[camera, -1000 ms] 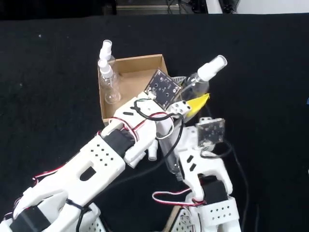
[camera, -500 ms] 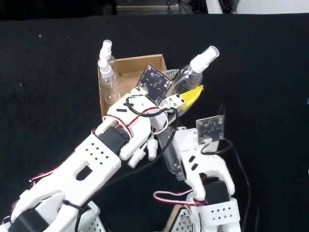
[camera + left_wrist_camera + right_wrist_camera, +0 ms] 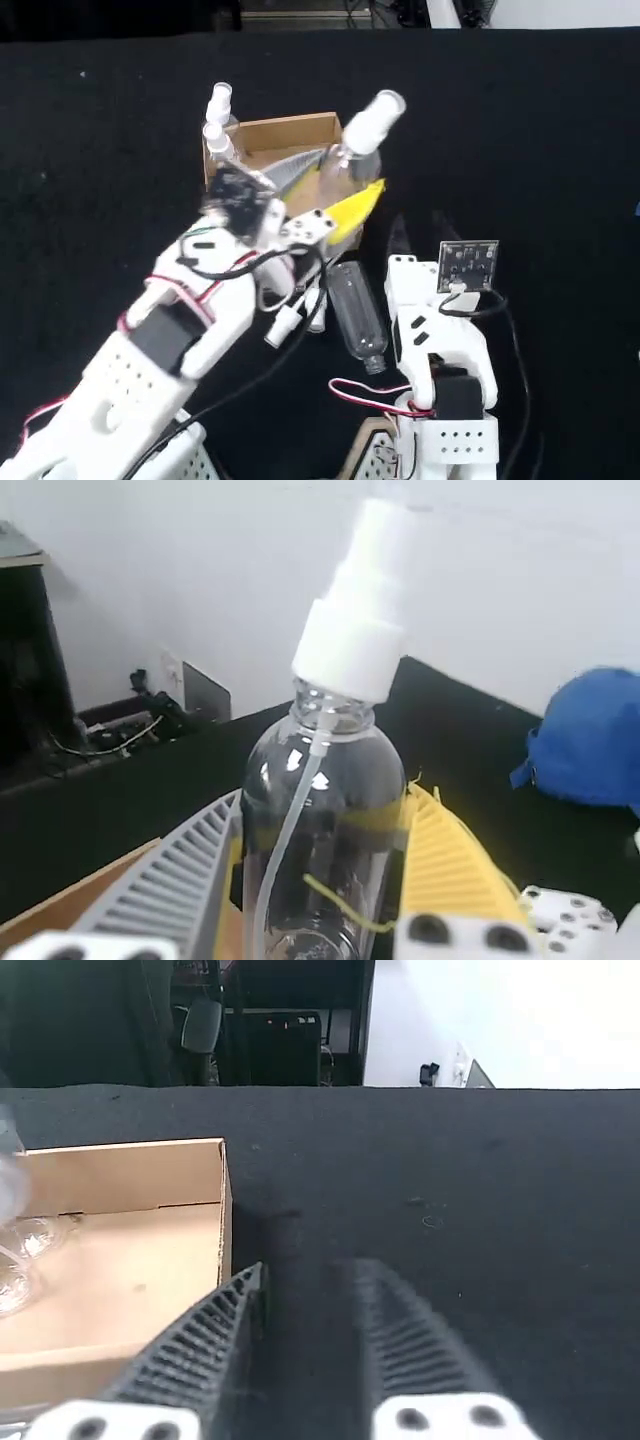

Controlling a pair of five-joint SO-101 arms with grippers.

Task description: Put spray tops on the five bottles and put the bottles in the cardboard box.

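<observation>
Overhead, a capless bottle (image 3: 357,318) lies on the black table (image 3: 540,150).

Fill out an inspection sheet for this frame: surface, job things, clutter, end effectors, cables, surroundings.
Surface: black table.
Job's things: box holds two capped bottles; third capped bottle held up near the box's right rim; uncapped bottle lying on the table; two white pieces, probably spray tops, beside it.
Clutter: nothing seen.
End effectors: left end effector shut on the third capped bottle; right end effector closing, empty.
Cables: red, white and black wires along the arms.
Surroundings: white wall, blue object, dark shelving.
</observation>
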